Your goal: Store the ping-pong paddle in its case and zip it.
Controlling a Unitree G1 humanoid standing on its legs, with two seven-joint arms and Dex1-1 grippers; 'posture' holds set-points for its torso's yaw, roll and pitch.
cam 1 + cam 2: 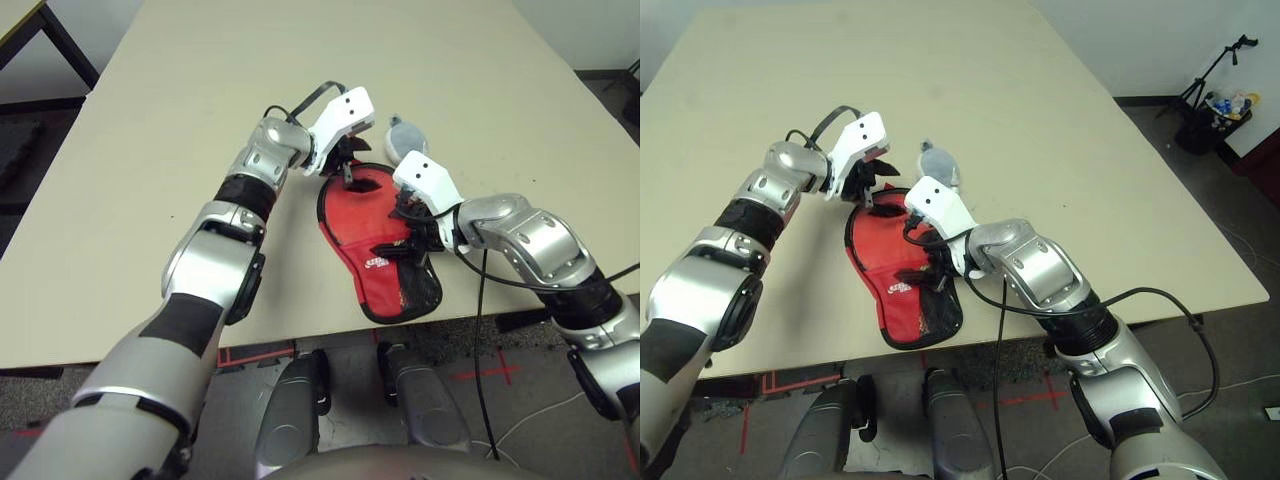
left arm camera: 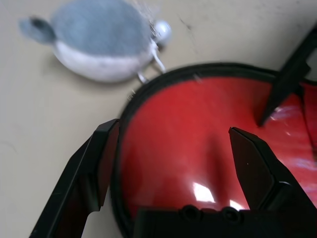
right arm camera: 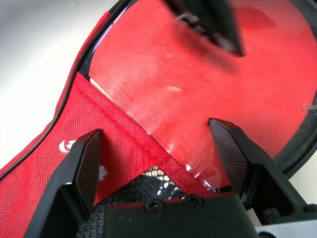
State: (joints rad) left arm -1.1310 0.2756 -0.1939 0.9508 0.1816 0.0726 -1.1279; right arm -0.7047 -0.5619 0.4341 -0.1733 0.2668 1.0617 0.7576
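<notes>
I see a wide beige table (image 1: 180,120) on dark legs, grey floor with red tape marks beyond its near edge, and a black stand in the far right corner. The case (image 1: 385,268) lies near the front edge, flap lying flat, the ping-pong paddle (image 3: 208,74) inside. My left gripper (image 2: 173,163) and right gripper (image 3: 158,153) hover spread over it, holding nothing.
</notes>
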